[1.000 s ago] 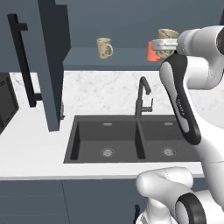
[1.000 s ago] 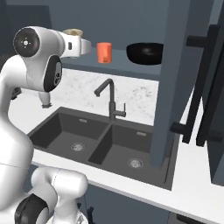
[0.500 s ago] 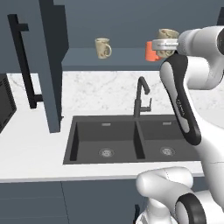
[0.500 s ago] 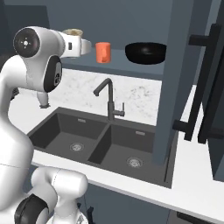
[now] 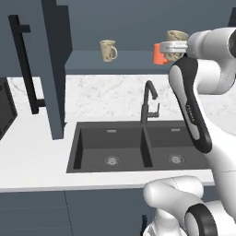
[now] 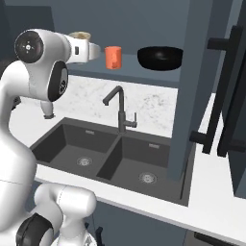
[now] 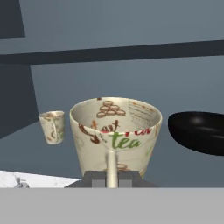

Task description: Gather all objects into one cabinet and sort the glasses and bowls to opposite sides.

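My gripper (image 7: pixel 111 176) is shut on the handle of a beige patterned mug (image 7: pixel 114 131) and holds it upright in front of the open slate-blue cabinet's shelf (image 5: pixel 115 62). The same held mug (image 5: pixel 177 36) hangs above the sink's right side. On the shelf, a second beige mug (image 5: pixel 108 50) stands at the left, an orange mug (image 6: pixel 113 56) in the middle and a wide black bowl (image 6: pixel 160 55) at the right. In the hand view the other beige mug (image 7: pixel 52 127) is left of the held one and the bowl (image 7: pixel 199 131) is to its right.
The cabinet's left door (image 5: pixel 55 69) with a long black bar handle (image 5: pixel 25 64) stands open over the counter; the right door (image 6: pixel 202 72) is open too. Below are a dark double sink (image 5: pixel 138 147) and a black faucet (image 5: pixel 148 101) in a white counter (image 5: pixel 27 152).
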Robot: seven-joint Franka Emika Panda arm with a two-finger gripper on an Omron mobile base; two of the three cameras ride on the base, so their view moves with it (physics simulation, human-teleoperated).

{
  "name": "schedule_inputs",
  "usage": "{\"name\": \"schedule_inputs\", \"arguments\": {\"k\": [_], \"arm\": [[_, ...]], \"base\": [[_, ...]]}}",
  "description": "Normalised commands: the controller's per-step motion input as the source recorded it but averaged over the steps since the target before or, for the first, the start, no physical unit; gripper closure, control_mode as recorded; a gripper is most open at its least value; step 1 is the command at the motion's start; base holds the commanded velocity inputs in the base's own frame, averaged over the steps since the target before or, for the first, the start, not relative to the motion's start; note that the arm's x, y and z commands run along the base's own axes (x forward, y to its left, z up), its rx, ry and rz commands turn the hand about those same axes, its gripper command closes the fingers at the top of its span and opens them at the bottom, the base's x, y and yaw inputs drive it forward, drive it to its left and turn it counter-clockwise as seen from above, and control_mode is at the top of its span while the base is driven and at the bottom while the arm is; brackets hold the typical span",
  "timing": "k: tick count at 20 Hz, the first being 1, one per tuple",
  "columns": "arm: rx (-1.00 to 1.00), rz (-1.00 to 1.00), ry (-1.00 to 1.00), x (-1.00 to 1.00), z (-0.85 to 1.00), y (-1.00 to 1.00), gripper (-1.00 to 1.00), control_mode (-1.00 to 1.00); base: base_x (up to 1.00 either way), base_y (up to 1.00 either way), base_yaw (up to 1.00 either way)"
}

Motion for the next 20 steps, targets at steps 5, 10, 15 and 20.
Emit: {"name": "schedule_inputs", "arguments": {"k": [5,10,15,20], "arm": [[0.00,0.00,-0.06,0.07,0.00,0.46,1.00,-1.00],[0.00,-0.04,-0.07,0.39,0.00,0.62,1.00,-1.00],[0.00,-0.07,0.00,0.49,0.00,0.13,1.00,-1.00],[0.00,-0.08,0.06,0.46,-0.01,0.00,1.00,-1.00]], "base": [[0.00,0.00,0.00],[0.00,0.00,0.00],[0.00,0.00,0.00],[0.00,0.00,0.00]]}}
